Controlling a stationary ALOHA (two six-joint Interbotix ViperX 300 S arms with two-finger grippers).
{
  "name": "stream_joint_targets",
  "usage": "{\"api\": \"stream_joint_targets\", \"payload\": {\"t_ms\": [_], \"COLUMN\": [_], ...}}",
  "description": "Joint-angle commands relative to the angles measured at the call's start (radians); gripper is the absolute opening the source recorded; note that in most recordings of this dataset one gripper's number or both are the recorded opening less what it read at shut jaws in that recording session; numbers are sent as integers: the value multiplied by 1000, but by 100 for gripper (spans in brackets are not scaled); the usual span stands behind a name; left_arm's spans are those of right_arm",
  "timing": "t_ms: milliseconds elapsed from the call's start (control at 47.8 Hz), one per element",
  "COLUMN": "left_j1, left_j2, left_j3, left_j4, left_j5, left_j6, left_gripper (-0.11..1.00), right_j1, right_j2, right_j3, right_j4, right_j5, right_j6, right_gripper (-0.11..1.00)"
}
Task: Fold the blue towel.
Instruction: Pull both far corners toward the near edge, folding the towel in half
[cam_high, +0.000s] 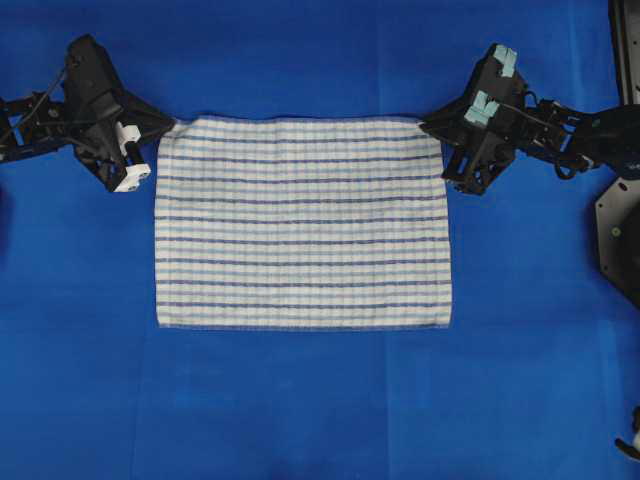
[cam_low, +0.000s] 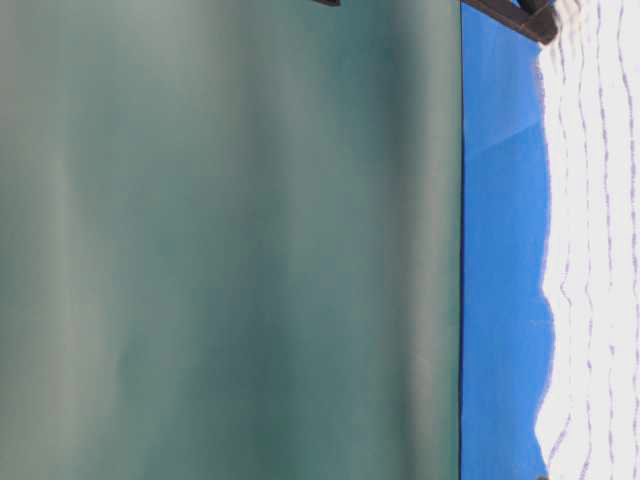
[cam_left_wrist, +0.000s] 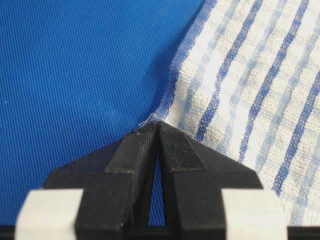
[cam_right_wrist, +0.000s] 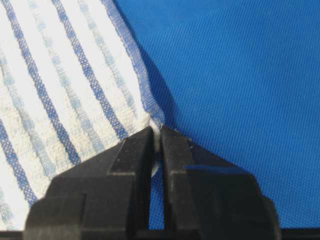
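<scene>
The blue towel (cam_high: 300, 220), white with thin dark and pale blue stripes, lies flat and spread out on the blue table covering (cam_high: 300, 400). My left gripper (cam_high: 172, 124) is at its far left corner, and in the left wrist view the gripper (cam_left_wrist: 159, 124) is shut with the towel (cam_left_wrist: 250, 75) corner pinched at the tips and slightly raised. My right gripper (cam_high: 425, 127) is at the far right corner. In the right wrist view the gripper (cam_right_wrist: 156, 129) is shut, with white cloth of the towel (cam_right_wrist: 60, 75) showing between the jaws.
Black robot hardware (cam_high: 620, 230) stands at the right edge, with another dark part (cam_high: 630, 440) at the lower right. The table-level view is turned sideways and mostly filled by a green panel (cam_low: 230, 240), with the towel (cam_low: 600, 250) at its right.
</scene>
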Motion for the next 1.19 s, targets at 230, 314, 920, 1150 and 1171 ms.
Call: {"api": "stream_joint_targets", "payload": {"t_ms": [230,314,920,1150,1171], "left_j1": [3,3,-103,-215,-225], "left_j2": [-156,-190,-324,-439,-449], "left_j3": [-6,-3,43,77,80], "left_j4": [-2,-3,-2,-5,-5], "left_j5": [83,110,173,173,173], "left_j6": [8,8,-12,-34,-37], "left_gripper": [0,0,0,0,0], "right_j1": [2,3,75,175,186], "right_j2": [-117,-147,-261,-356,-365], "right_j3": [-14,-9,12,37,38], "right_j4": [2,0,20,43,46], "right_j5": [55,77,201,264,268], "right_j6": [-5,-5,17,60,64], "right_gripper": [6,6,6,6,6]}}
